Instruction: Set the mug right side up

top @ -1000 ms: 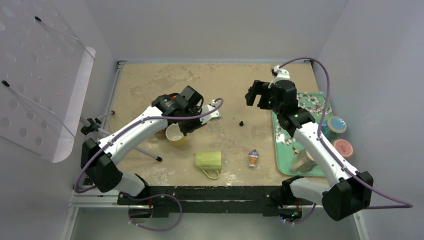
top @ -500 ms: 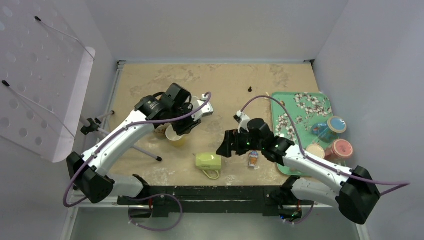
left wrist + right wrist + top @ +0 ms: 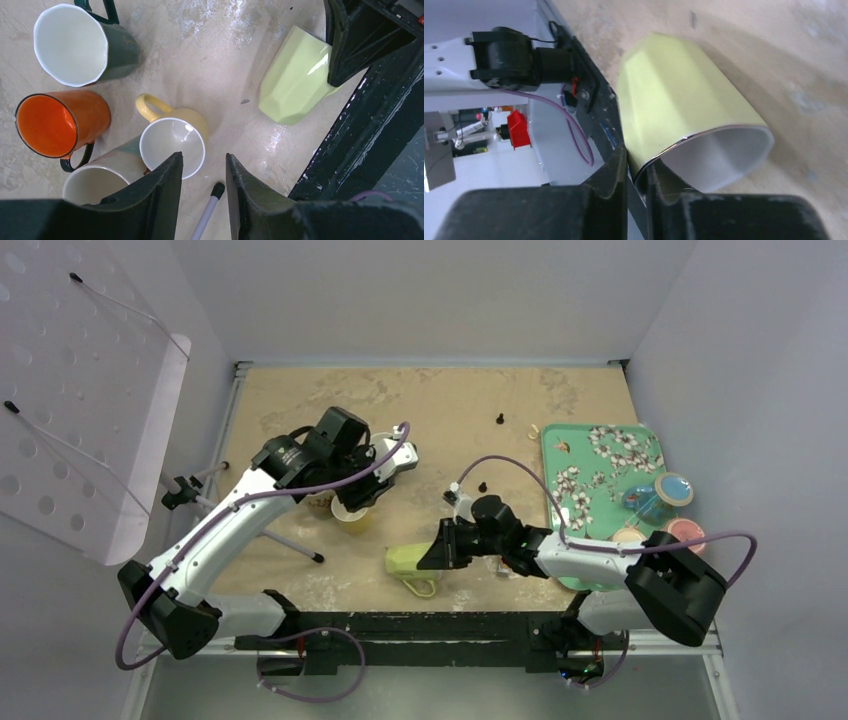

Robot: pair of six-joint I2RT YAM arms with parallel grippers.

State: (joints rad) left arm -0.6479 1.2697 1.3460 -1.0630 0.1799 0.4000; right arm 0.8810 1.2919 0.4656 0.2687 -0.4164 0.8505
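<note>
The light green mug [image 3: 405, 560] lies on its side near the table's front edge, handle [image 3: 423, 587] toward the arm bases. In the right wrist view its white mouth faces the camera. My right gripper [image 3: 437, 552] is shut on the mug's [image 3: 674, 95] rim, one finger inside and one outside [image 3: 636, 160]. The left wrist view has the mug [image 3: 295, 75] at the upper right, with the right gripper [image 3: 360, 35] on it. Off to the left, my left gripper [image 3: 355, 495] hangs open and empty [image 3: 204, 160] above a yellow mug [image 3: 175, 140].
Upright beside the yellow mug [image 3: 350, 515] stand an orange mug [image 3: 55, 122], a dark green mug [image 3: 75, 42] and a beige mug [image 3: 100, 180]. A white rod with a black tip [image 3: 215, 192] lies below the left fingers. The floral tray [image 3: 590, 490] at right carries a blue cup [image 3: 672, 488] and a pink cup [image 3: 686, 535].
My right arm swung from the far right down to the green mug and shut on its rim. My left gripper opened and drew slightly back left from the yellow mug.
</note>
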